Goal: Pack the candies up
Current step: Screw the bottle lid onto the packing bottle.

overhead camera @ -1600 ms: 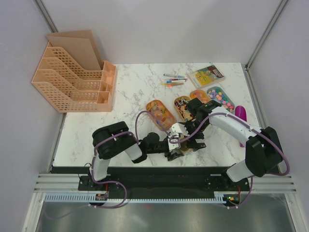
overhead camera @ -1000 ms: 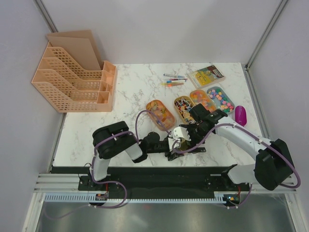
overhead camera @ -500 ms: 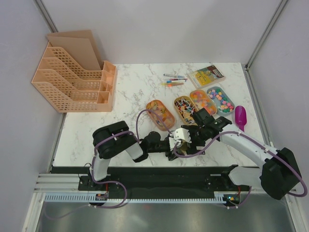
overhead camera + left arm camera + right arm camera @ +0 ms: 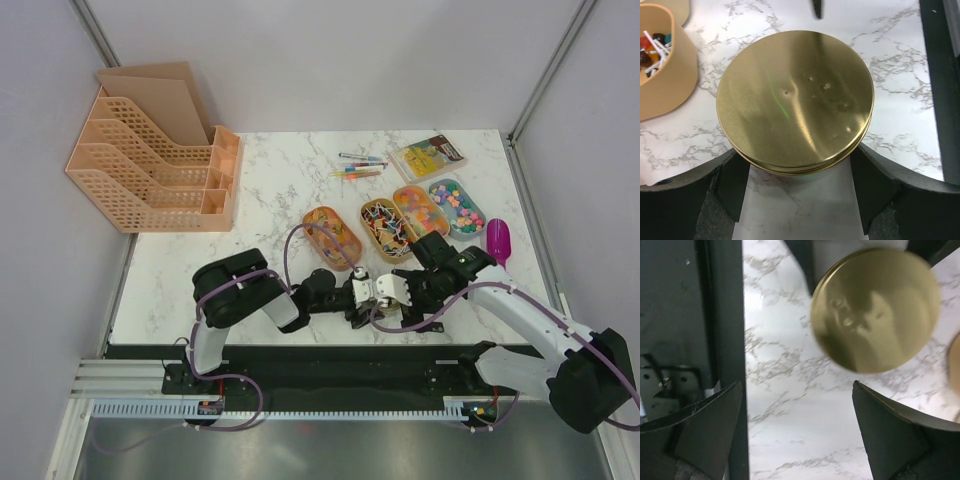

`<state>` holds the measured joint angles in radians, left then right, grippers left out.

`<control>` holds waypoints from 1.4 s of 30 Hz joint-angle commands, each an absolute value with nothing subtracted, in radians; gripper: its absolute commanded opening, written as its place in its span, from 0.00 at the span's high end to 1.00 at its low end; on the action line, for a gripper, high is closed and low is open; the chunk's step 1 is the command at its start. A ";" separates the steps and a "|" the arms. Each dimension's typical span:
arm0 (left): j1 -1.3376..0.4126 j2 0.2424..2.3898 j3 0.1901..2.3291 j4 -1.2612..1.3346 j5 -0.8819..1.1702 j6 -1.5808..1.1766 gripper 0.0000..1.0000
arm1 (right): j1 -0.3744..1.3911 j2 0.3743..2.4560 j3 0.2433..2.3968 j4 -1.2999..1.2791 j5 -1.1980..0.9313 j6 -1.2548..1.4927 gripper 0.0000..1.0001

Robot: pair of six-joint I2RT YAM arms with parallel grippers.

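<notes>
While left jaws clamp the upright gold-lidded jar (image 4: 796,100) mid-frame, right jaws hang released, lid (image 4: 875,310) at their upper right; candies (image 4: 420,208) sit in trays (image 4: 306,220) just above, nearer right arm (image 4: 520,310).

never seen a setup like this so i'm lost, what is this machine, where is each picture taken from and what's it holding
These are two robot arms bolted to a marble table. One picture looks down from above; the other two come from a camera on each wrist. On the table lie candies in four small trays, a purple scoop, pens and a peach file rack. The left gripper clasps a gold-lidded jar. The right gripper is open and empty, with the jar just ahead of it.
</notes>
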<state>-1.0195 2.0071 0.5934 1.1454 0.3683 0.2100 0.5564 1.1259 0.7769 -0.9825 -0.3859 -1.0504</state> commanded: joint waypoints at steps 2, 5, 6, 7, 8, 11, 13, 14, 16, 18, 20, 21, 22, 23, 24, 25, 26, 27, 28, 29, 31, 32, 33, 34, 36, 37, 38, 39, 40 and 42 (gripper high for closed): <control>-0.994 2.086 0.563 0.864 0.224 0.250 0.92 | 0.540 1.085 0.795 -1.091 -0.397 -1.072 0.02; -0.994 2.089 0.565 0.862 0.224 0.255 0.92 | 0.519 1.106 0.845 -1.080 -0.403 -1.100 0.02; -0.994 2.091 0.566 0.861 0.224 0.255 0.92 | 0.508 1.112 0.876 -1.071 -0.420 -1.126 0.02; -0.994 2.092 0.568 0.859 0.222 0.255 0.92 | 0.486 1.133 0.893 -1.049 -0.431 -1.143 0.02; -0.996 2.095 0.568 0.858 0.222 0.256 0.92 | 0.479 1.147 0.923 -1.037 -0.443 -1.163 0.02; -0.996 2.097 0.569 0.856 0.222 0.258 0.92 | 0.448 1.218 0.962 -0.997 -0.488 -1.265 0.02; -0.994 2.097 0.569 0.854 0.224 0.259 0.92 | 0.427 1.288 0.997 -0.993 -0.526 -1.357 0.02; -0.994 2.097 0.569 0.851 0.224 0.262 0.92 | 0.423 1.314 1.021 -0.999 -0.538 -1.383 0.02; -0.994 2.095 0.571 0.851 0.219 0.262 0.92 | 0.420 1.383 1.051 -1.020 -0.580 -1.486 0.02; -0.994 2.092 0.569 0.848 0.216 0.264 0.92 | 0.419 1.448 1.098 -1.086 -0.604 -1.554 0.02; -0.994 2.089 0.568 0.847 0.210 0.265 0.92 | 0.419 1.486 1.141 -1.176 -0.618 -1.653 0.02; -0.994 2.088 0.568 0.848 0.210 0.265 0.92 | 0.419 1.515 1.147 -1.198 -0.617 -1.678 0.02; -0.994 2.086 0.566 0.847 0.206 0.265 0.92 | 0.419 1.526 1.152 -1.227 -0.612 -1.706 0.02; -0.994 2.086 0.566 0.847 0.206 0.267 0.92 | 0.419 1.531 1.152 -1.229 -0.606 -1.726 0.02; -0.994 2.086 0.568 0.848 0.206 0.265 0.92 | 0.419 1.540 1.151 -1.227 -0.604 -1.733 0.02; -0.994 2.086 0.568 0.848 0.207 0.265 0.92 | 0.419 1.545 1.149 -1.229 -0.603 -1.739 0.02; -0.994 2.088 0.568 0.848 0.206 0.265 0.92 | 0.419 1.548 1.152 -1.227 -0.604 -1.743 0.02; -0.996 2.088 0.568 0.847 0.206 0.265 0.92 | 0.420 1.557 1.154 -1.226 -0.606 -1.743 0.02; -0.996 2.088 0.568 0.848 0.206 0.265 0.92 | 0.420 1.562 1.157 -1.227 -0.604 -1.743 0.02; -0.996 2.088 0.568 0.847 0.206 0.265 0.92 | 0.420 1.568 1.155 -1.227 -0.606 -1.741 0.02; -0.994 2.088 0.568 0.848 0.206 0.264 0.92 | 0.422 1.574 1.146 -1.224 -0.603 -1.741 0.02; -0.994 2.088 0.568 0.847 0.206 0.264 0.92 | 0.422 1.574 1.141 -1.218 -0.604 -1.738 0.02; -0.994 2.088 0.568 0.848 0.206 0.264 0.92 | 0.425 1.572 1.138 -1.210 -0.607 -1.726 0.02; -0.994 2.089 0.569 0.847 0.206 0.264 0.92 | 0.425 1.572 1.128 -1.195 -0.612 -1.721 0.02; -0.996 2.088 0.569 0.847 0.206 0.264 0.92 | 0.428 1.569 1.118 -1.174 -0.617 -1.701 0.02; -0.994 2.088 0.569 0.847 0.206 0.264 0.92 | 0.429 1.568 1.114 -1.152 -0.618 -1.695 0.02; -0.996 2.089 0.569 0.845 0.207 0.264 0.92 | 0.433 1.572 1.111 -1.144 -0.618 -1.690 0.02; -0.994 2.089 0.569 0.845 0.206 0.265 0.92 | 0.436 1.574 1.112 -1.141 -0.620 -1.686 0.02; -0.994 2.091 0.571 0.844 0.206 0.264 0.92 | 0.437 1.577 1.117 -1.132 -0.626 -1.675 0.02; -0.994 2.091 0.571 0.842 0.204 0.265 0.92 | 0.439 1.583 1.123 -1.132 -0.633 -1.669 0.02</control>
